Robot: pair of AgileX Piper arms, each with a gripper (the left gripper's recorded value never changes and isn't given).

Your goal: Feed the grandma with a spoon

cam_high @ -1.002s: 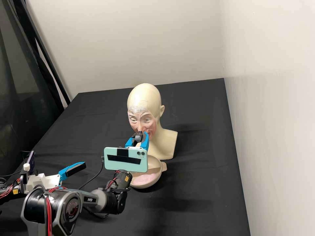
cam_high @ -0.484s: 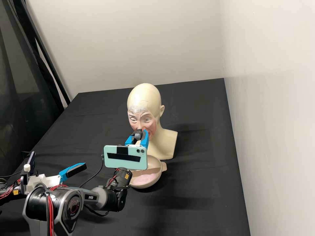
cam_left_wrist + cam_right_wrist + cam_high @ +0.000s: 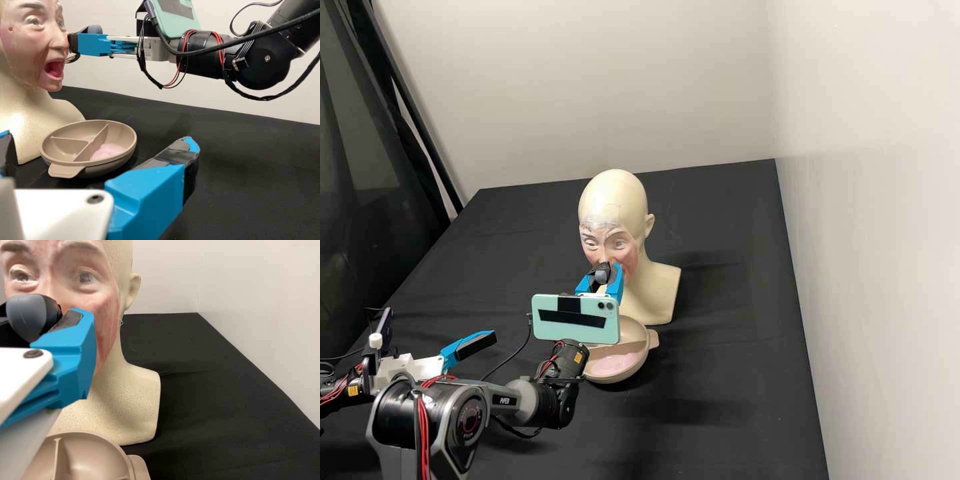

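We note right claw (image 3: pixel 601 281) raised at mannequin head (image 3: pixel 614 200), blue fingers pinching spoon (image 3: pixel 29 315) by its grey handle. Spoon level with nose, just above open mouth; we cannot tell whether it touches face. Left claw (image 3: pixel 477 340) low over counter (image 3: pixel 720 280), well apart from head, fingers spread, holding nothing. Divided dish (image 3: pixel 120 131) on counter just in front of bust, pink food (image 3: pixel 107 150) in one compartment.
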